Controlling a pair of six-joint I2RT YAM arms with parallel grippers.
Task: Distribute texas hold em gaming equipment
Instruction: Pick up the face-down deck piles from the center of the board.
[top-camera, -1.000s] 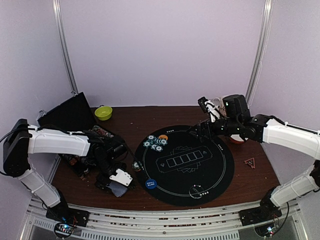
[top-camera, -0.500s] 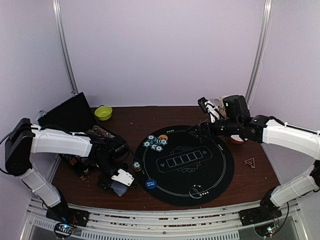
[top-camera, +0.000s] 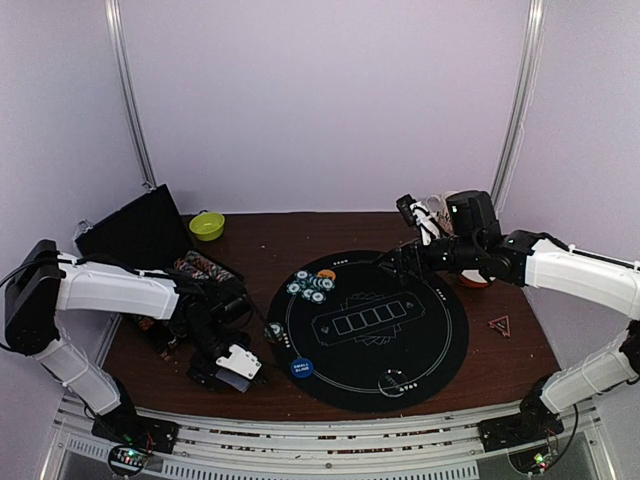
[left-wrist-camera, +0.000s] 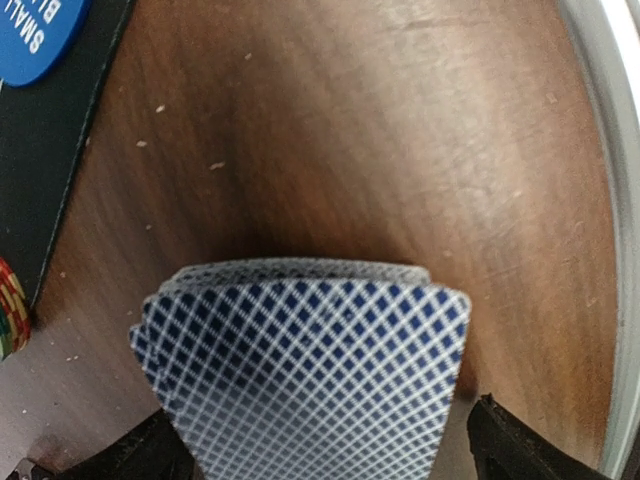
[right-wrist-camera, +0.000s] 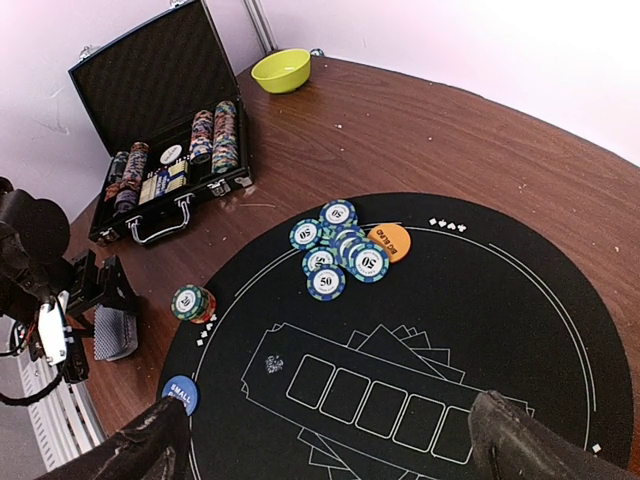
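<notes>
Here we are at the near left of the brown wooden tabletop (left-wrist-camera: 350, 150), where the fanned deck of blue-diamond-backed playing cards (left-wrist-camera: 310, 390) shows its backs right between the left fingers (left-wrist-camera: 135, 458). Those fingers stand wide, one at each side of the deck. Whether they actually press on it we cannot tell, since a sliver of wood shows beside the right-hand one. Over on the other side, the right fingers (right-wrist-camera: 515, 445) are spread wide with nothing between them, hovering above the far side of the round black felt mat (right-wrist-camera: 560, 330).

So where do we stand? The cluster of teal striped-edge poker chips (right-wrist-camera: 340, 255) lies bunched at the mat's far left, with the orange button disc (right-wrist-camera: 388, 241) tucked against it. The blue round button disc (right-wrist-camera: 181, 391) rests on the mat's near left rim, and a short multicoloured chip stack (right-wrist-camera: 192, 302) stands right at the mat's left edge. The five white-outlined card boxes (right-wrist-camera: 375, 400) in the middle are bare, and we see no card dealt anywhere on the mat. More chips sit racked in the open black carrying case (right-wrist-camera: 150, 80) at the far left.

We'd call this early: the gear is out, yet hardly shared around. Dealing the cards and splitting the chips looks to be what's left.
</notes>
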